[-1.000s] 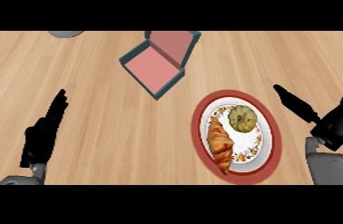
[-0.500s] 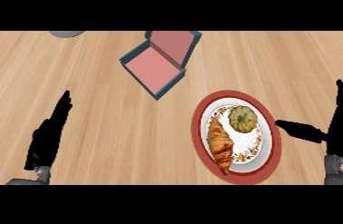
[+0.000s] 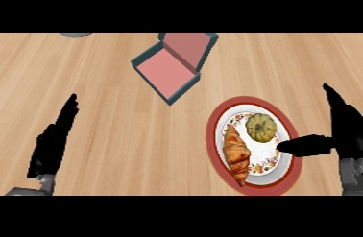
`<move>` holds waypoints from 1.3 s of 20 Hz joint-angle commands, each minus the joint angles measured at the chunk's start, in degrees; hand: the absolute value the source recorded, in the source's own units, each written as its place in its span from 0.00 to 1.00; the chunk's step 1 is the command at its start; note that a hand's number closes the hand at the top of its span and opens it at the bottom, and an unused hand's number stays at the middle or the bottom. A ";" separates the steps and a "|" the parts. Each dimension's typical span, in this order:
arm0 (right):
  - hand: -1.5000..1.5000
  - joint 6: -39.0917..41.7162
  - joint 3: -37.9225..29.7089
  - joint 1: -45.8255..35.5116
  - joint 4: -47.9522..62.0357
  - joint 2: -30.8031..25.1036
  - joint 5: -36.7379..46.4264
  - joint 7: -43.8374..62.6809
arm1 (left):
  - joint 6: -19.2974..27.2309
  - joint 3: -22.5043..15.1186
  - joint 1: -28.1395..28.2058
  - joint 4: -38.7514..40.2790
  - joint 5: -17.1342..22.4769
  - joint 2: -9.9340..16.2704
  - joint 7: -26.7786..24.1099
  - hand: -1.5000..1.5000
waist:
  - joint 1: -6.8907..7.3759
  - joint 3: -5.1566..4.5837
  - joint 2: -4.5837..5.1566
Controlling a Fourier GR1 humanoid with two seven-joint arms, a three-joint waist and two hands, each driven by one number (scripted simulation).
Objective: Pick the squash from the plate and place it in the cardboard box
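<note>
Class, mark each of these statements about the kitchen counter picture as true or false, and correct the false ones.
1. The squash lies on the plate. True.
2. A croissant lies beside the squash on the same plate. True.
3. The cardboard box is closed. False: its lid stands open and nothing lies inside.
4. The right robot hand is curled round the squash. False: it is open beside the plate, thumb pointing toward the squash.
5. The left robot hand is on the box. False: it rests open, far from it.
</note>
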 commanded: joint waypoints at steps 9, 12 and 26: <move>0.00 7.91 3.01 -6.74 2.63 7.60 5.57 19.40 | 0.23 0.21 -0.06 -1.67 -1.64 -0.82 2.18 0.50 | 0.26 0.21 0.33; 0.00 8.75 2.57 -5.34 2.07 9.83 6.64 20.18 | -1.31 1.28 2.43 -3.27 -0.50 0.38 0.59 0.50 | 0.26 0.18 0.15; 0.00 12.61 -0.56 -4.68 2.66 15.60 12.39 17.71 | 0.68 -0.61 2.41 -3.03 -4.60 -4.05 1.60 0.50 | -0.04 0.26 0.18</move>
